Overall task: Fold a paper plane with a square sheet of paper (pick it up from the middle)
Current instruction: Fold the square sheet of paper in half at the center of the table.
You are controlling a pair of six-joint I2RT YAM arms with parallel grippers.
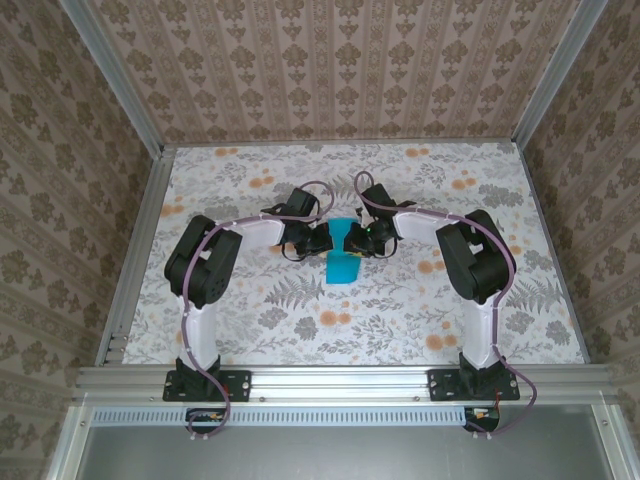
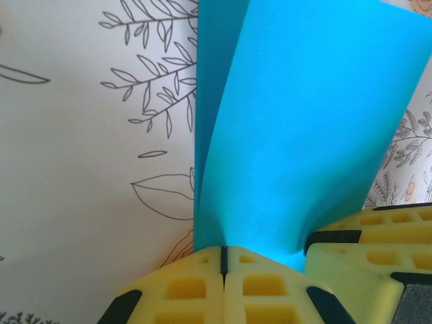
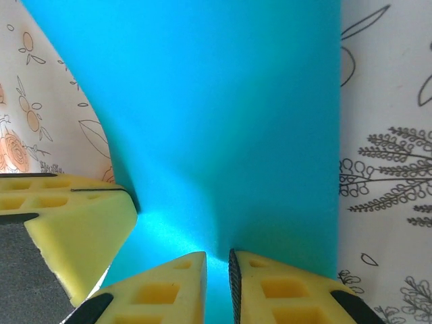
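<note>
Near the middle of the flowered table (image 1: 250,310), the left gripper (image 2: 223,260) is closed tight on the sheet of paper (image 2: 304,135), and the right gripper (image 3: 217,266), just beside it, is part open around the same sheet. From both, the curved teal paper reaches toward the near edge.

Top external camera high behind the arm bases (image 1: 205,380), looking down on the bench (image 1: 300,320), wrist cameras close behind their yellow fingers (image 2: 196,290), all sharing the teal sheet of paper (image 1: 343,268).
</note>
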